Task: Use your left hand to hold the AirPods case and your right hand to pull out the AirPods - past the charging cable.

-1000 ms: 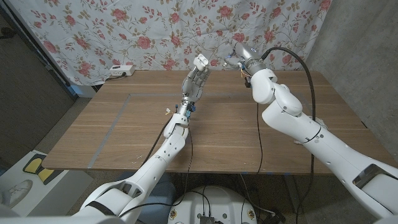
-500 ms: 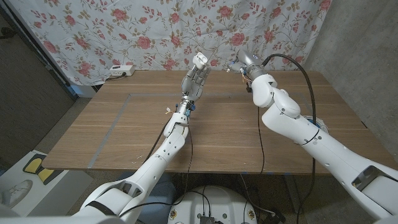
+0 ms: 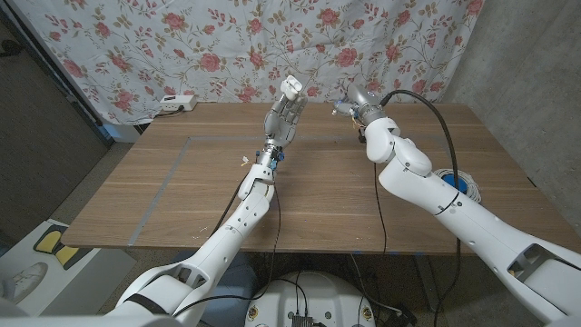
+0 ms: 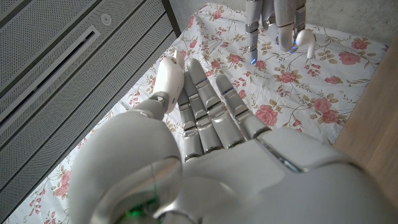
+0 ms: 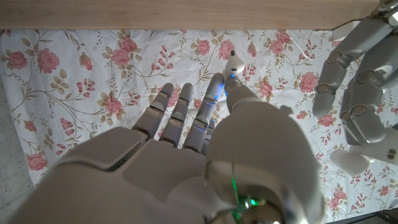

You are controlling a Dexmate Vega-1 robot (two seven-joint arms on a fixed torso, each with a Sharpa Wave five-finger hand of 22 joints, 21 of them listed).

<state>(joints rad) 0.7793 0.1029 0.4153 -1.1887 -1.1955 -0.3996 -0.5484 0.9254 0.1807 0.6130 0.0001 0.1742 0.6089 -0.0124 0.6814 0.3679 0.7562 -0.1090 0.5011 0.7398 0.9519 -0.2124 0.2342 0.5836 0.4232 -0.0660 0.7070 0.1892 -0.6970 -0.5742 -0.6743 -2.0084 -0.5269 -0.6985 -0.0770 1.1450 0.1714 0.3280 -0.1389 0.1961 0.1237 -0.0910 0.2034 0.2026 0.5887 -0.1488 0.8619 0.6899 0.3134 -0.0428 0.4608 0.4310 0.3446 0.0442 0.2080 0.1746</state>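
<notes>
My left hand (image 3: pixel 283 116) is raised above the table's far middle and grips the white AirPods case (image 3: pixel 291 88) at its fingertips. My right hand (image 3: pixel 355 98) hovers to its right, apart from it, near the far edge. It pinches a white earbud (image 5: pixel 233 63) between thumb and finger. In the left wrist view the same earbud (image 4: pixel 305 41) hangs from the right hand's fingers (image 4: pixel 274 18) in front of the floral cloth. The left hand (image 5: pixel 359 93) also shows in the right wrist view.
A floral cloth (image 3: pixel 209 45) hangs behind the wooden table (image 3: pixel 182 191). A white power strip (image 3: pixel 175 103) lies at the back left. A white coiled cable with a blue part (image 3: pixel 457 183) sits beside my right forearm. A small white plug sticks out from the left wrist.
My right hand has dropped lower and drifted slightly right, away from the case, with the earbud in it. The left hand and case have stayed put.
</notes>
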